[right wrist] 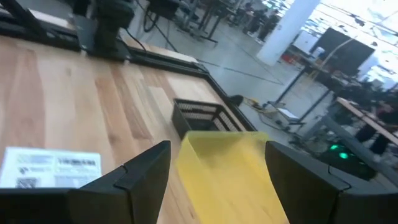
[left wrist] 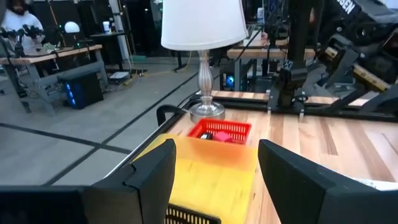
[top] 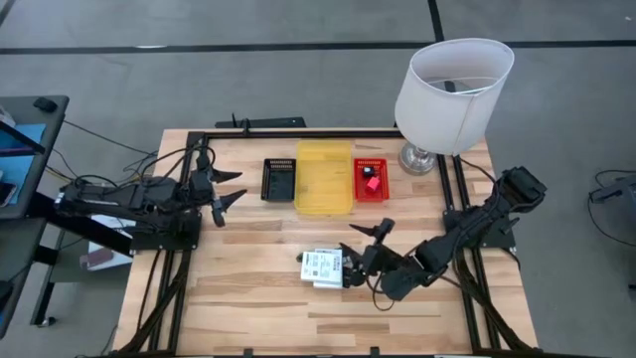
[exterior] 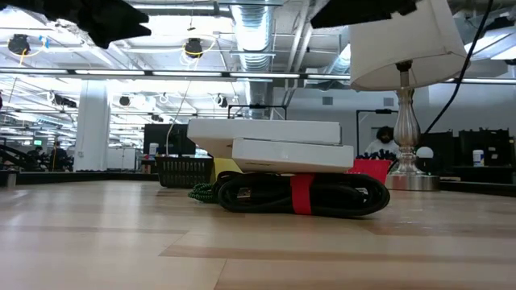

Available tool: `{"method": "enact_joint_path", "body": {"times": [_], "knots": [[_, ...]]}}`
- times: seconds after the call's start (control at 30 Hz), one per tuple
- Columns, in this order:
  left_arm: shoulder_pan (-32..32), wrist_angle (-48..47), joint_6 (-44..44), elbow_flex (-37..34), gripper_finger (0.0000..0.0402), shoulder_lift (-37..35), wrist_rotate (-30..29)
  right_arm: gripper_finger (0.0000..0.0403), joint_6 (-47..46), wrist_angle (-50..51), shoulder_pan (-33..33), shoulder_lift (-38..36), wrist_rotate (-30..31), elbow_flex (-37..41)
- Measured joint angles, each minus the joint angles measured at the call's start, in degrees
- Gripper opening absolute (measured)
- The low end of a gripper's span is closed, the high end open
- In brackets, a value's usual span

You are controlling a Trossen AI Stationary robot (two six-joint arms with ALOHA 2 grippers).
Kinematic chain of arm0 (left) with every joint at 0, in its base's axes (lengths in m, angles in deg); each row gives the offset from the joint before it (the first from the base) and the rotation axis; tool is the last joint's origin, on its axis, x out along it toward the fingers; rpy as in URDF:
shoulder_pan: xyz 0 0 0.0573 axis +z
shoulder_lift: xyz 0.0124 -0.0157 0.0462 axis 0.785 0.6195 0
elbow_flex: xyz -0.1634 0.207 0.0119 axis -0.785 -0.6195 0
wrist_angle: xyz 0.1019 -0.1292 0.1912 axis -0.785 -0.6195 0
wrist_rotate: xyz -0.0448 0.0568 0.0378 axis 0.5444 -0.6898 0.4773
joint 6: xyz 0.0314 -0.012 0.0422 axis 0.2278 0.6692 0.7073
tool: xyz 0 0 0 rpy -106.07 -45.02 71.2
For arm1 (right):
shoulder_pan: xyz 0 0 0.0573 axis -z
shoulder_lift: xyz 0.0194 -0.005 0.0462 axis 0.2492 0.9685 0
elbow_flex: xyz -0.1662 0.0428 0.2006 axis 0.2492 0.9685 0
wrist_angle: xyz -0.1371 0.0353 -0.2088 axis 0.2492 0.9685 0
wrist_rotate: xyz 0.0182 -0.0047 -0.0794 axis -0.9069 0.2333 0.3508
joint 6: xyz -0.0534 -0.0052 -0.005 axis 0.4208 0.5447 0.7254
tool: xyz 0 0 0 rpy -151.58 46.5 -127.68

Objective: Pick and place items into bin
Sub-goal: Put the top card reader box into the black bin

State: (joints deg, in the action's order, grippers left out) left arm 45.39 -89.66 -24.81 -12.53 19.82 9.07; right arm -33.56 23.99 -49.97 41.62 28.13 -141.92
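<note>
**A:** Start at the right claw (top: 360,261). What state is it in?

**B:** Part open and empty; its own wrist view shows both fingers (right wrist: 134,177) parted with the yellow bin between them. From above it hovers well above the table, just beside the white labelled packs (top: 323,267), on the side of them facing the lamp (top: 452,94).

**A:** So which way does the target lie from it?

**B:** The packs sit on the side of the claw away from the lamp, near the middle of the surface (top: 248,298). In the right wrist view only one labelled pack (right wrist: 53,168) shows, off to one side of the fingers and not between them. I judge the claw must shift sideways toward it before closing.

**A:** And the long axis?

**B:** The packs look roughly square from above, slightly tilted, so I can't give a firm long axis. The low view shows two of them stacked flat on a coiled black cable with a red strap (exterior: 300,194).

**A:** Which arm is nearer?

**B:** The right, clearly. The left claw (top: 221,189) waits well apart, on the far side of the black bin (top: 279,179) from the lamp, fingers (left wrist: 152,177) also part open with nothing held.

**A:** Where would the packs go?

**B:** Three bins stand in a row near the lamp: the red bin (top: 371,180) closest, then the yellow bin (top: 324,177), then the black one. The red one already holds a small pink piece and a small black one. Which bin is meant, I can't tell.
</note>
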Motion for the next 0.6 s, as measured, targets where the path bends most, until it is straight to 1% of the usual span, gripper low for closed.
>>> {"method": "enact_joint_path", "body": {"times": [0.13,0.3,0.5,0.6], "knots": [[0.0,-0.3,0.0,1.7,0.0221,3.5,-1.0,0.0258,-3.6,5.4,-0.2,0.0,1.6,0.0],[-1.0,0.2,2.1,2.5,0.0221,13.5,-1.7,0.0258,-9.5,13.9,0.1,0.0,2.1,0.0],[-4.4,0.4,4.1,7.3,0.0221,24.2,-3.0,0.0258,-18.1,24.3,0.7,0.0,5.2,0.1],[-7.3,0.0,5.7,10.1,0.0221,28.2,-4.6,0.0258,-22.0,29.9,0.8,0.0,5.4,0.1]]}}
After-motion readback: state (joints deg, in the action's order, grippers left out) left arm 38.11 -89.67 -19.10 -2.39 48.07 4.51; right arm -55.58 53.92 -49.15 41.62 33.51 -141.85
